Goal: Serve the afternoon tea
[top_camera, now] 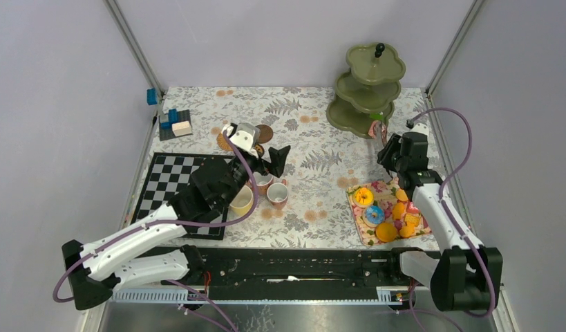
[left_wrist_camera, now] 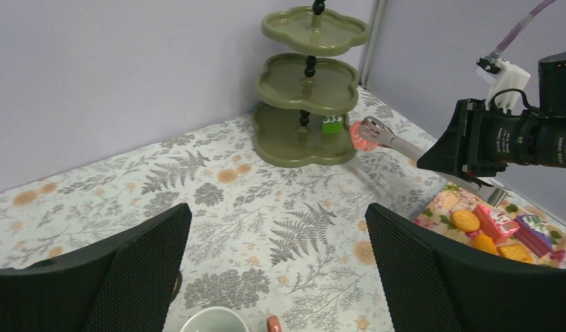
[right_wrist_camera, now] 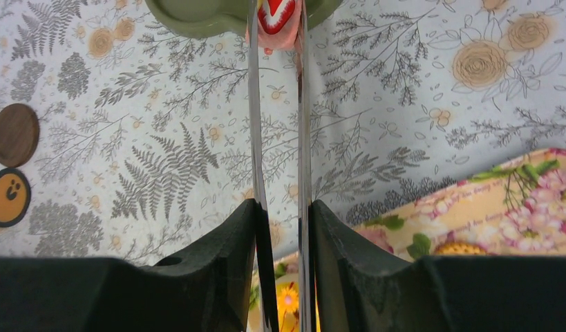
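Mid-serving. Right gripper (right_wrist_camera: 280,228) clamped on tongs (right_wrist_camera: 256,104), pinching a pink-red cake (right_wrist_camera: 274,17) at the five o'clock rim of the stand (top_camera: 366,90), lowest tier. Left gripper (left_wrist_camera: 280,238) spread wide, empty, above the mugs (top_camera: 276,196). Next: probably reach further over the tier, then ease the squeeze.

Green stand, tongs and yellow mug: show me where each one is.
green stand (top_camera: 339,115), top view, bottom tier's left rim.
tongs (left_wrist_camera: 403,145), left wrist view, metal arm.
yellow mug (top_camera: 239,201), top view, its open mouth.
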Robot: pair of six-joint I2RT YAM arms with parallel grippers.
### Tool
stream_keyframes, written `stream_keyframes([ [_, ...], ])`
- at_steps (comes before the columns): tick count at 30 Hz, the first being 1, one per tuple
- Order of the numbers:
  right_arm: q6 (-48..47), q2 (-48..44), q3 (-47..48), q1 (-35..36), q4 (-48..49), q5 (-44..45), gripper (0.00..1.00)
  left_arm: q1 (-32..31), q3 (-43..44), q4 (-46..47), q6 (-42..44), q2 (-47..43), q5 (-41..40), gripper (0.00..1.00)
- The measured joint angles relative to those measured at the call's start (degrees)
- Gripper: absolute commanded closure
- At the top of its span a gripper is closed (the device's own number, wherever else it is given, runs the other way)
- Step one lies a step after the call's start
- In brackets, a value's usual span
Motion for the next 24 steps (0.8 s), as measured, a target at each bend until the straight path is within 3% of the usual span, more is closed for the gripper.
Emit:
stream_keyframes([
  [14,-3.69,13.42,0.0,0.0,16.39,1.57,0.65,-0.04,-2.95,1.05,2.69,-2.43,-2.16,0.01],
  [24,-3.8,22.95,1.75,-0.02,20.98,4.02,0.65,-0.04,-3.67,1.38,2.93,-2.43,-2.16,0.01],
])
